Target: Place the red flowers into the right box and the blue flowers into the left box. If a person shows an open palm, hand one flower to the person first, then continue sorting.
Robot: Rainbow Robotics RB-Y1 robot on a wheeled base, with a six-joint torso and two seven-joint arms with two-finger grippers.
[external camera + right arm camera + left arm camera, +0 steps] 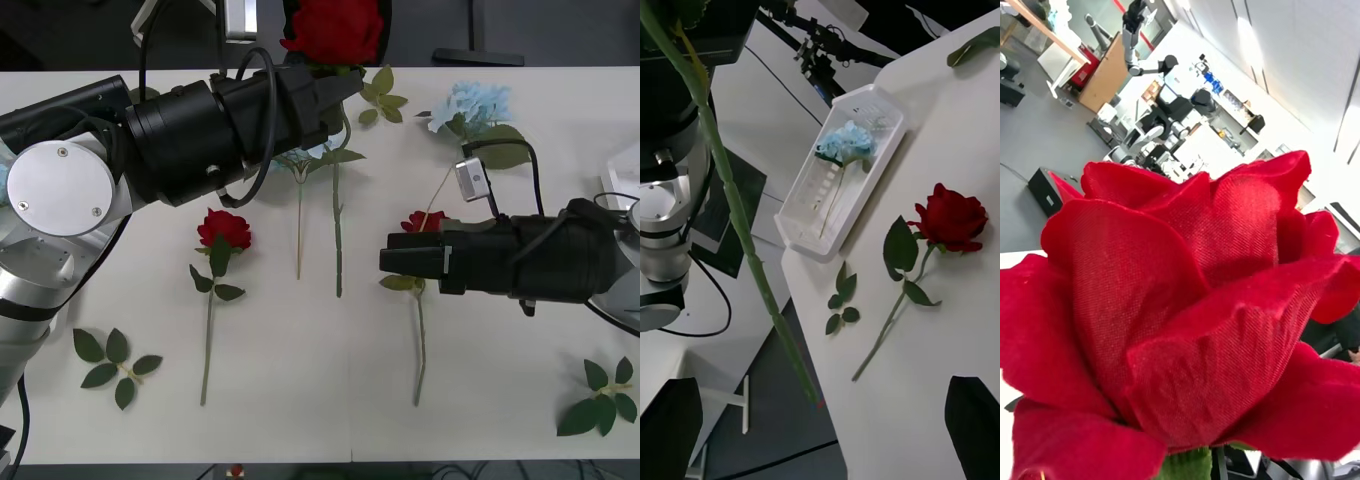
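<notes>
My left gripper [340, 88] is shut on a red flower [335, 28] just under its bloom [1187, 300], held up over the table's far side. Its stem [737, 217] hangs free in the air. My right gripper [385, 260] is open at mid-table, its black fingers [974, 420] wide apart, right over a second red flower [425, 222]. A third red flower [222, 230] lies left of centre [951, 217]. One blue flower [470, 105] lies at the far right. Another blue flower [846, 142] rests in the left box [801, 229]. The right box [625, 165] shows at the right edge.
Loose green leaf sprigs lie at the near left [112, 360], the near right [600, 400] and the far middle [380, 95]. A thin pale stem [299, 230] with a pale bloom sticks out from under my left arm. The table's front strip is bare.
</notes>
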